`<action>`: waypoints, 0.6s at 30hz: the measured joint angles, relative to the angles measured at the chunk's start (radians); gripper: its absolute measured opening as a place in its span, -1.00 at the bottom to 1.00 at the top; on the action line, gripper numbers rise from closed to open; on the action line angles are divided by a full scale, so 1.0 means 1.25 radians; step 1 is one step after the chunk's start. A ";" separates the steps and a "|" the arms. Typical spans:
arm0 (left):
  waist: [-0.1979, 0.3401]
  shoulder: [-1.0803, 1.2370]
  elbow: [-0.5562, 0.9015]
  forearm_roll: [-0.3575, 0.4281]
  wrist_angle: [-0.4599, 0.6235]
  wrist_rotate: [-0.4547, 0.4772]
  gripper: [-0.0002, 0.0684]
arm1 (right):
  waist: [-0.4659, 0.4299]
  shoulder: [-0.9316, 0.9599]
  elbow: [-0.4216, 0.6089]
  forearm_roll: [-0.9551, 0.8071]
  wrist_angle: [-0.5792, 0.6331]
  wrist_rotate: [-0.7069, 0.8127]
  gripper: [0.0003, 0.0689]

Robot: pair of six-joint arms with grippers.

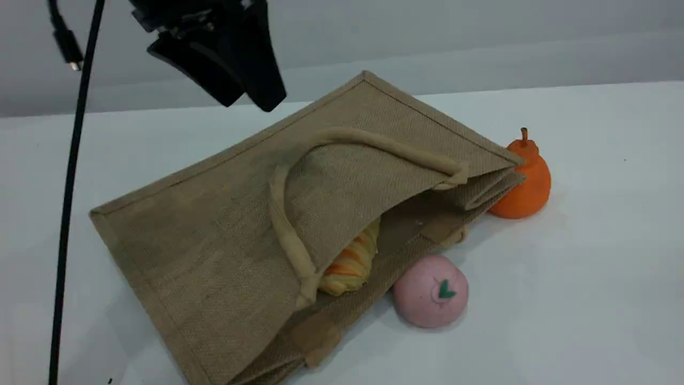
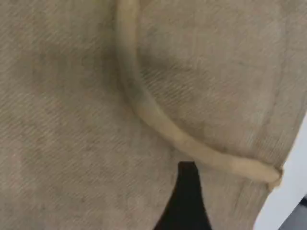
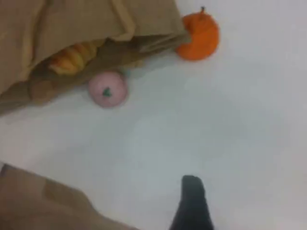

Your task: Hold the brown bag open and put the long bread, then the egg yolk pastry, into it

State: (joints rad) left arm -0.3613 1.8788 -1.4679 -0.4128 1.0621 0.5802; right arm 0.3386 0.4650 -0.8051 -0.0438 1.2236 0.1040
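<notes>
Both grippers' jaws apart, empty — the brown bag [image 1: 214, 224] lies slumped; the long bread [image 1: 350, 262], near its mouth, could slide out.

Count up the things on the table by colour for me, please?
Brown: 1, the brown bag
Yellow with orange stripes: 1, the long bread, peeking from the bag's mouth
Pink: 1, the ball
Orange: 1, the pear-shaped fruit
Total: 4

- A round pink ball with a green leaf mark [image 1: 431, 290] rests on the white tabletop [image 1: 588, 267].
- An orange pear-shaped fruit with a stem [image 1: 526, 179] stands well apart from it.
</notes>
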 joint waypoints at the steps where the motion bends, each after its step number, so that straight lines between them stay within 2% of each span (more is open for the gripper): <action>1: 0.000 -0.002 0.000 0.004 0.005 0.000 0.60 | 0.000 0.000 0.000 -0.001 0.000 0.000 0.38; 5: 0.000 -0.036 -0.001 0.079 0.051 -0.054 0.60 | 0.000 -0.003 0.001 -0.001 -0.002 0.000 0.38; 10: 0.000 -0.109 -0.001 0.186 0.130 -0.156 0.56 | 0.000 -0.040 0.026 -0.004 -0.004 -0.001 0.38; 12: 0.000 -0.147 -0.001 0.199 0.130 -0.177 0.51 | 0.000 -0.065 0.063 -0.006 -0.005 -0.001 0.38; 18: 0.000 -0.271 0.028 0.190 0.130 -0.237 0.49 | 0.000 -0.151 0.209 -0.005 -0.108 -0.001 0.38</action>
State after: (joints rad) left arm -0.3613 1.5402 -1.4335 -0.1747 1.2245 0.2839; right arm 0.3386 0.2765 -0.5437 -0.0506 1.0891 0.1031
